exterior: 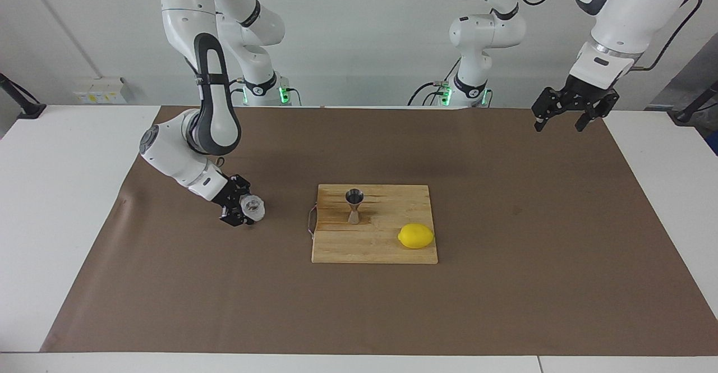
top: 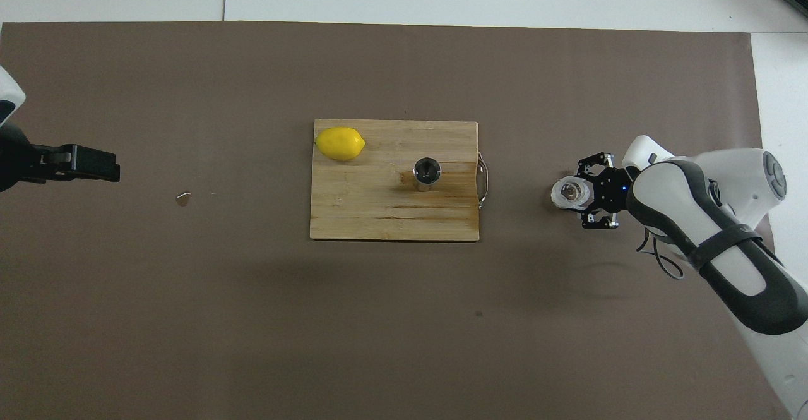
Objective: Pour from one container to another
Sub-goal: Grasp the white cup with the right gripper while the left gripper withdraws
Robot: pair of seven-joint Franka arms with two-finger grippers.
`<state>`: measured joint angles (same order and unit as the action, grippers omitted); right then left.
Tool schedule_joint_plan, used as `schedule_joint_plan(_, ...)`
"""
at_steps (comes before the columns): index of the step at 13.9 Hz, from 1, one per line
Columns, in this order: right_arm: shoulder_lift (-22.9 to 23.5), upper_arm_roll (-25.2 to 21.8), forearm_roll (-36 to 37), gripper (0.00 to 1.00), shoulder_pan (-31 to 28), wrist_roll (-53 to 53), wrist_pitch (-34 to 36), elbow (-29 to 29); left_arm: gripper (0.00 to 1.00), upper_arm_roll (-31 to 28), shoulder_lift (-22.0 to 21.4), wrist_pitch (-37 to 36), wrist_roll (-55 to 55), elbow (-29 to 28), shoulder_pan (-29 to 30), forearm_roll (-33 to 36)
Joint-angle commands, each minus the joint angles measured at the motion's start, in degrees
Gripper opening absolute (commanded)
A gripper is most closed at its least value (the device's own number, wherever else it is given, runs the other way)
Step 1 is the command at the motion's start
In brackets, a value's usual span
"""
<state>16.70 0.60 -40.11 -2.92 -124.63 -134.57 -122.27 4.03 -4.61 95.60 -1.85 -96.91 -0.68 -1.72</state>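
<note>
We find the right gripper (exterior: 245, 210) low at the right arm's end of the surface (exterior: 505, 283), its jaws drawn in around the translucent cup (exterior: 252, 207), one to each side of it and against its ridged wall. The cup sits on the brown mat (exterior: 168, 283), or just off it; we cannot tell which. It is apart from the cutting board (exterior: 370, 249), toward the right arm's end, and tips slightly toward the board in the facing view. In the overhead view the cup (top: 570, 192) shows a small dark patch inside.

The steel jigger (exterior: 354, 206) stands upright on the cutting board, close to the edge that carries the metal handle (exterior: 310, 221), mouth up. A lemon (exterior: 416, 235) lies on the same board, farther from the robots than the jigger and toward the left arm's end.

The left gripper (exterior: 576, 116) waits raised over the mat at the left arm's end, jaws spread wide and holding nothing.
</note>
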Motion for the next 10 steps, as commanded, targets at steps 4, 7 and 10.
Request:
schedule_joint_plan(4,-0.26,0.54,-2.43,0.04,0.55,-1.41,-1.74,-0.69,1.0,0.27,-1.1,-6.82,0.35,-0.3,0.68,-0.65)
schedule_joint_plan(7,-0.88,1.5,-2.34,0.0,0.64,0.34,-1.83,-0.42,1.0,0.27,-1.1,-6.92,0.44,-0.3,0.68,-0.65)
schedule_joint_plan(10,-1.49,2.91,-2.34,0.0,0.64,4.21,-1.74,0.46,1.0,0.27,-1.1,-6.92,0.44,-0.3,0.68,-0.65)
